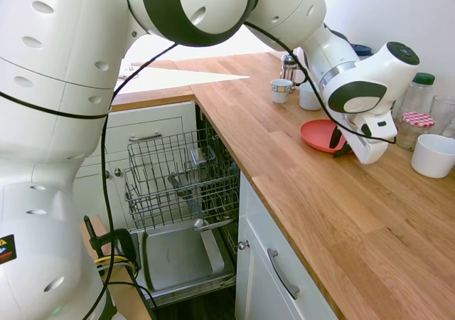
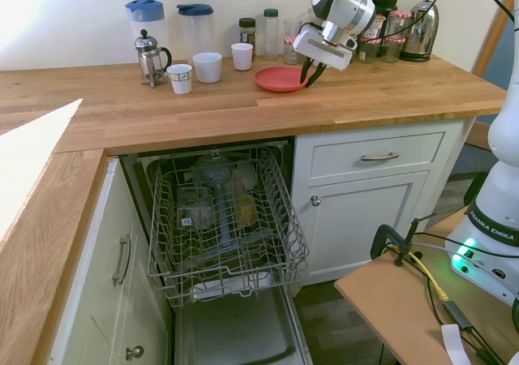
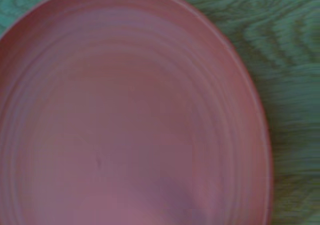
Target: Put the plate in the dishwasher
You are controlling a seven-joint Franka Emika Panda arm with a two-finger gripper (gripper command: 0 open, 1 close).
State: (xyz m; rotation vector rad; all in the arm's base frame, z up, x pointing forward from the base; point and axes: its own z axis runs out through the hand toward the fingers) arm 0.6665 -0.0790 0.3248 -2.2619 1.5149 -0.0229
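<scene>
Hovering at the plate's point(image 2: 280, 79) near rim on the table point(image 2: 243, 105), tool point(image 2: 311, 73) fingers spread, astride that edge.

Hidden, cropped and blurred parts

The gripper point(image 1: 340, 144) covers the plate point(image 1: 318, 134) rim nearest its jaws, so their grip there is hidden. In the wrist view the plate point(image 3: 130, 115) is soft-focused and cropped. Dishwasher point(image 2: 227, 219) rack contents are too small to identify.
</scene>
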